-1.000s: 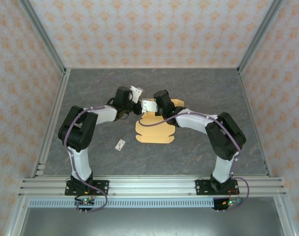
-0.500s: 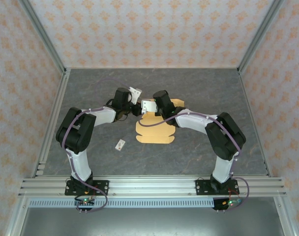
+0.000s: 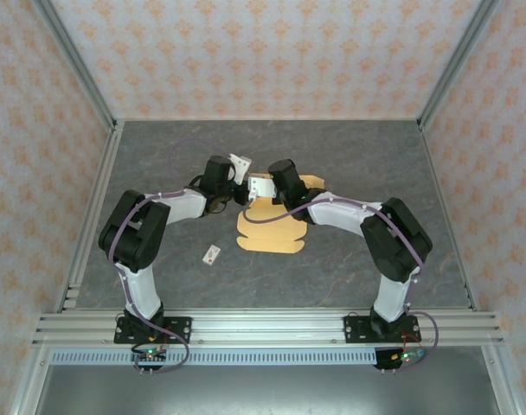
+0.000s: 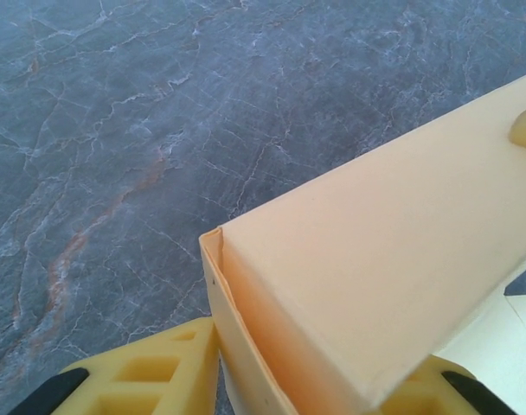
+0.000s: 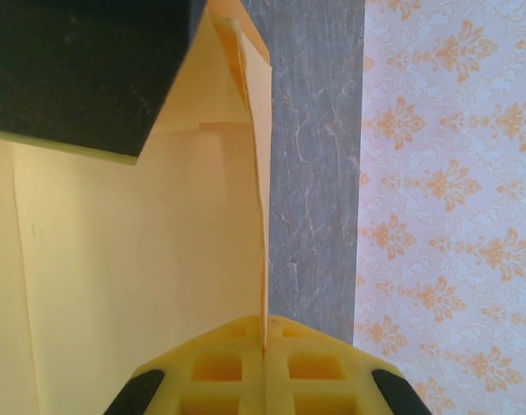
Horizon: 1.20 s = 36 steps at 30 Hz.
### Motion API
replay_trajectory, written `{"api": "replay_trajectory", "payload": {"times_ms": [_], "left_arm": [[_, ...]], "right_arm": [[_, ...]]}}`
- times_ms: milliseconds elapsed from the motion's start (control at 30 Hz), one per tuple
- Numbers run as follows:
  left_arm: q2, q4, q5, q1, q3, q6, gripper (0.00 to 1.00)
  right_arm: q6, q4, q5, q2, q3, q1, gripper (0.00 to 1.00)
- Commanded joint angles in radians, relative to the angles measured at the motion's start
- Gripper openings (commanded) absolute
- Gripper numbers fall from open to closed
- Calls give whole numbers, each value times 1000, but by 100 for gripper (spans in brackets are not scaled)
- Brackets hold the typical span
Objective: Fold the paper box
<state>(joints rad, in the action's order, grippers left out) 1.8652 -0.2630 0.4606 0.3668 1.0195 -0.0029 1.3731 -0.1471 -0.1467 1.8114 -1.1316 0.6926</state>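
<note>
Lab: purpose-built robot test cell. Evidence: alu frame point(image 3: 92, 216) boxing me in; printed backdrop panels point(image 3: 263, 60) on three sides, same pattern in right wrist view point(image 5: 453, 173); grey stone-look table point(image 3: 349, 147), veining close up in left wrist view point(image 4: 159, 130); my two arm bases point(image 3: 150, 328) bolted to rail point(image 3: 263, 328) at near edge; loose cables point(image 3: 181, 347), small lit board point(image 3: 407, 354) below bases.

A grey marbled tabletop point(image 3: 159, 156) is enclosed left, far and right by orange-patterned wallpaper panels point(image 3: 263, 52), seemingly held in aluminium framing point(image 3: 263, 324).
</note>
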Motion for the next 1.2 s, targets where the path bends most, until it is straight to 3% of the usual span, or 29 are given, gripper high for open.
{"api": "replay_trajectory", "payload": {"times_ms": [0,467,900,1167], "left_arm": [[-9,10,-95,13,-52,-7,29],[-6,-203,-189,40,-149,-63,20],[28,-275,-230,52,-185,-78,24],[18,-258,-426,83,-191,-110,16]], "right_arm": [[-7,22,-21,-3,-25,13,0],[1,-19,-60,0,-16,35,0],[-5,-13,-67,14,-41,35,0],[-12,5,-65,9,-40,35,0]]}}
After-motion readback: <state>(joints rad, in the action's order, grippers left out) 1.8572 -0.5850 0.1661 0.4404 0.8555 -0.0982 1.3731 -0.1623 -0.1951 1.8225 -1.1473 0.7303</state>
